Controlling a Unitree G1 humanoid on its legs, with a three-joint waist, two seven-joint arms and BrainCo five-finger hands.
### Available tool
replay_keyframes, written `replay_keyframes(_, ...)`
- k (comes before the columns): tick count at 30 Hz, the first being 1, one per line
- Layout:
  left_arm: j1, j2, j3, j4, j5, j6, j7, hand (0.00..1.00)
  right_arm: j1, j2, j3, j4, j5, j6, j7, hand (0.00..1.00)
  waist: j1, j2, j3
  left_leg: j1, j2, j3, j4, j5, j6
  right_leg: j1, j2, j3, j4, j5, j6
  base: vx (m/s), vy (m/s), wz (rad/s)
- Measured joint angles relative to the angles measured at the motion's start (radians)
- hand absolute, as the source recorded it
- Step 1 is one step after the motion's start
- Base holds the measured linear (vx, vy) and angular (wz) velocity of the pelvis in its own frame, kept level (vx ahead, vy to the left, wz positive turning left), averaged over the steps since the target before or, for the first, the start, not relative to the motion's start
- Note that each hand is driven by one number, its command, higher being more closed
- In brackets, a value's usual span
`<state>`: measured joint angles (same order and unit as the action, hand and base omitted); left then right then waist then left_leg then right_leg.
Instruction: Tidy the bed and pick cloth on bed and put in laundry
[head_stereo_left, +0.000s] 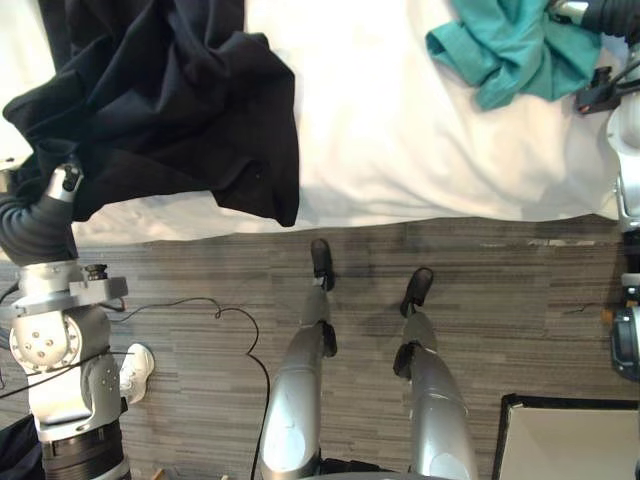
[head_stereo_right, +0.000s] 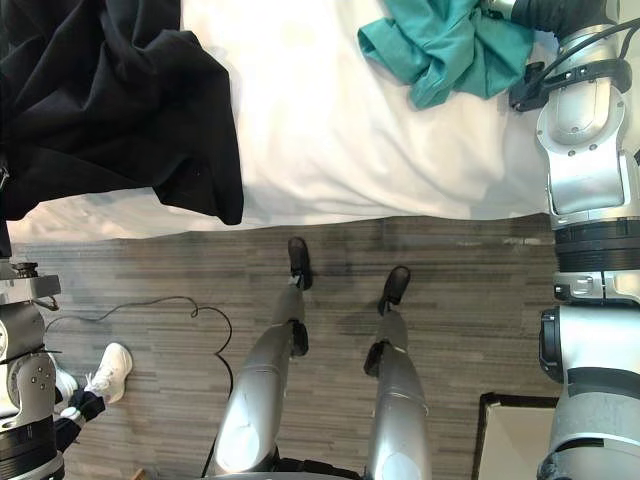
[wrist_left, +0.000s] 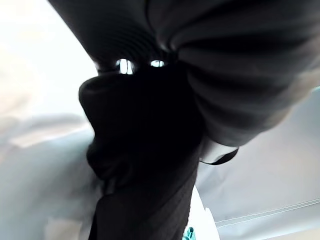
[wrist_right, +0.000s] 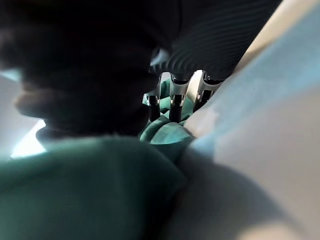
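Observation:
A large black cloth (head_stereo_left: 160, 100) lies bunched on the left of the white bed (head_stereo_left: 400, 120) and stops just short of its near edge. My left arm reaches up under it from the lower left. In the left wrist view the black cloth (wrist_left: 145, 165) bunches right against my left hand (wrist_left: 235, 65). A teal cloth (head_stereo_right: 450, 45) lies crumpled at the bed's far right. My right hand (wrist_right: 172, 97) comes in from the right edge, its dark fingertips pressed into the teal cloth (wrist_right: 100, 190) and curled on a fold.
A grey wood-plank floor runs below the bed's edge. A dark-rimmed container with a pale inside (head_stereo_left: 570, 440) stands on the floor at the lower right. A person's white shoe (head_stereo_left: 137, 370) shows on the floor at the lower left.

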<state>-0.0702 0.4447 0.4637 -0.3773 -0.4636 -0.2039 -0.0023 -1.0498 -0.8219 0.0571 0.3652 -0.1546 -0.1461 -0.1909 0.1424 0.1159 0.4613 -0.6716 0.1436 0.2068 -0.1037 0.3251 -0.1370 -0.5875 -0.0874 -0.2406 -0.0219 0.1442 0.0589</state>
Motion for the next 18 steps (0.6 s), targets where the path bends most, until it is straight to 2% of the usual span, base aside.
replay_keyframes(4,0.008,0.0,0.002,-0.06,-0.009,-0.001,-0.001,1.0,-0.001,0.014,-0.02,-0.004,-0.001,0.004,0.021,1.0,0.008,0.0,0.0,0.002,0.013,0.042,0.0,-0.016,-0.018,0.0,0.002,-0.002,0.004,0.0,0.0,0.0,0.013,-0.01)
replay_keyframes(6,0.009,-0.003,0.001,-0.061,-0.009,-0.001,-0.005,1.0,0.006,0.025,-0.02,-0.012,-0.005,0.011,0.022,1.0,0.008,0.001,-0.001,0.009,0.013,0.043,0.002,-0.014,-0.017,0.004,0.002,0.0,0.007,-0.003,-0.001,0.0,0.0,0.0)
replay_keyframes(9,0.008,-0.037,-0.033,-0.061,-0.016,0.0,-0.02,1.0,0.051,0.07,-0.02,-0.016,-0.018,0.024,0.025,1.0,0.006,0.001,-0.001,0.048,0.011,0.044,0.007,0.004,0.003,0.045,0.0,-0.001,0.01,-0.014,-0.003,0.01,-0.02,0.05)
replay_keyframes(12,0.003,-0.076,-0.103,-0.06,-0.015,0.002,-0.023,1.0,0.105,0.124,-0.018,-0.006,-0.048,0.034,0.048,1.0,0.003,0.001,-0.006,0.112,0.012,0.038,0.006,0.004,0.003,0.114,0.005,-0.009,0.011,-0.029,-0.009,0.03,-0.056,0.1)
replay_keyframes(14,-0.023,-0.078,-0.173,-0.007,-0.014,0.001,-0.023,1.0,0.124,0.162,-0.014,0.037,-0.048,0.035,0.06,1.0,0.003,0.006,-0.034,0.127,0.015,0.019,0.006,0.004,0.003,0.132,0.012,-0.016,0.014,-0.038,-0.012,0.05,-0.048,0.1)
replay_keyframes(17,-0.064,-0.078,-0.244,0.068,-0.012,0.004,-0.021,1.0,0.126,0.206,-0.014,0.081,-0.039,0.036,0.06,1.0,-0.013,0.011,-0.054,0.138,0.017,-0.005,0.007,0.003,0.003,0.15,0.016,-0.035,0.023,-0.047,-0.013,0.05,-0.025,0.18)
replay_keyframes(18,-0.086,-0.081,-0.281,0.107,-0.006,0.009,-0.02,1.0,0.141,0.234,-0.028,0.094,-0.004,0.037,0.058,1.0,-0.021,0.011,-0.054,0.156,0.016,-0.012,0.007,0.003,0.003,0.17,0.014,-0.039,0.03,-0.053,-0.011,0.04,0.006,0.18)
